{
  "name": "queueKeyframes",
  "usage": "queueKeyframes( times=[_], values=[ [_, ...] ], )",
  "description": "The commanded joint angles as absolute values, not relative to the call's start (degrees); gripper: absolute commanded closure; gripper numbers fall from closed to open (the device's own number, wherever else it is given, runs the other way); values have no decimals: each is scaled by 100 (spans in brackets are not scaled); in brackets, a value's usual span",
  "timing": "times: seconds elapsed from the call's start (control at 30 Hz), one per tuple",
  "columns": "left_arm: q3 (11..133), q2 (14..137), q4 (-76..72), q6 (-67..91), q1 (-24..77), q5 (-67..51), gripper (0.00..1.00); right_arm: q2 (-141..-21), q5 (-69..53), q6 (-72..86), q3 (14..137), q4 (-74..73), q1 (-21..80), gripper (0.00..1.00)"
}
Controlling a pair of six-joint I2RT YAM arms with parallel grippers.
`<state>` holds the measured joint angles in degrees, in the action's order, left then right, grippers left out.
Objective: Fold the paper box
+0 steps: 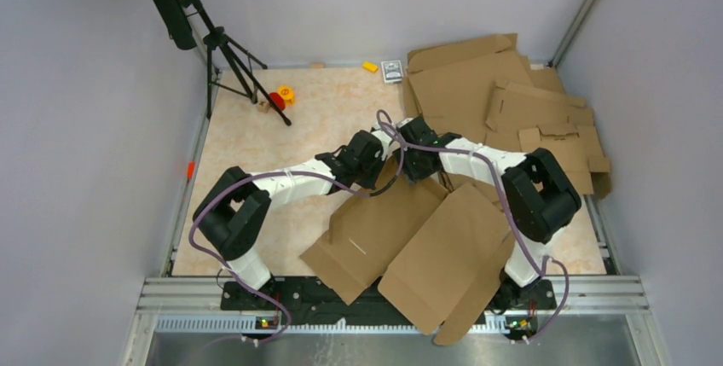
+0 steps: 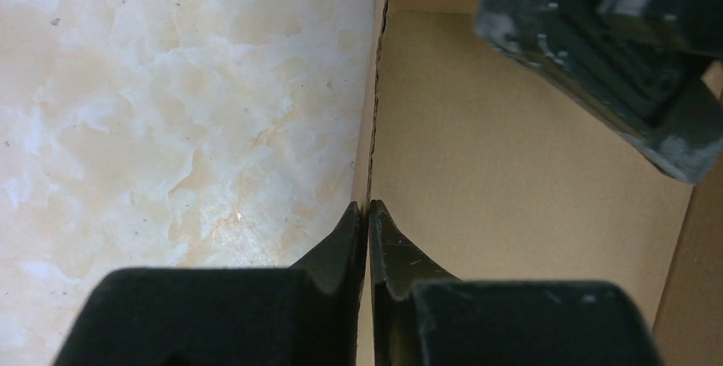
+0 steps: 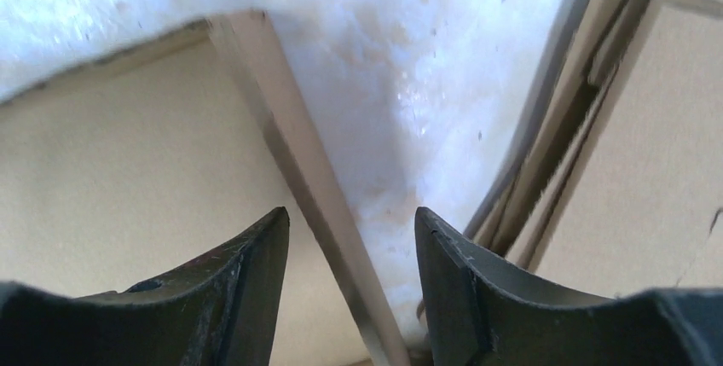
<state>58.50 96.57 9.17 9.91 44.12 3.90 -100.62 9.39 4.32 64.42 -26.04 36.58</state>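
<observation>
**The paper box** (image 1: 401,242): a partly folded blank of plain brown corrugated cardboard, matte, with straight creases, a short slit and angled die-cut flaps. It lies at the near centre of the table (image 1: 281,127) and overhangs the near edge.

**Grip:** I see the left gripper (image 2: 367,212) clenched on the blank's thin far edge, its black fingertips pressed together over the board. The right gripper (image 3: 351,217) stands released. Its dark, scuffed fingers (image 3: 247,272) are apart, and a raised cardboard edge runs between them.

**Arms:** both reach inward and away from their bases, white links bent at the elbow, with the wrists just beside each other over the blank's far edge.

**Surroundings:** the tabletop is glossy, marbled cream and peach. At far right lies a loose pile of like cardboard blanks (image 1: 511,101) with notched edges, and at far left stands a black tripod (image 1: 223,50)
</observation>
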Motion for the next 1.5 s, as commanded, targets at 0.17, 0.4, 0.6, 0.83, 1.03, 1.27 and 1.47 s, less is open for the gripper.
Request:
queueKeyframes(
  times=[0.17,0.4,0.6,0.83,1.03,1.27,1.47],
  values=[
    [5884,9437,588,1057,4430,167,94,-10356,560,-195,6693,-1179,3595,46],
    [5887,9448,578,1080,4432,100,94,-10582,421,-250,6805,-730,3574,58],
    [5880,9431,569,1090,4434,73,94,-10786,467,-319,6848,-745,3562,90],
    [5891,9443,571,1114,4438,48,94,-10701,430,-258,6758,-678,3553,84],
    [5946,9507,674,1154,4431,283,94,-10319,502,-139,6673,-872,3552,47],
    [5955,9484,736,1252,4430,519,88,-9534,696,135,6252,-1463,3551,32],
    [5959,9482,786,1326,4404,617,68,-8533,1221,897,5437,-1775,3555,23]
  ],
)
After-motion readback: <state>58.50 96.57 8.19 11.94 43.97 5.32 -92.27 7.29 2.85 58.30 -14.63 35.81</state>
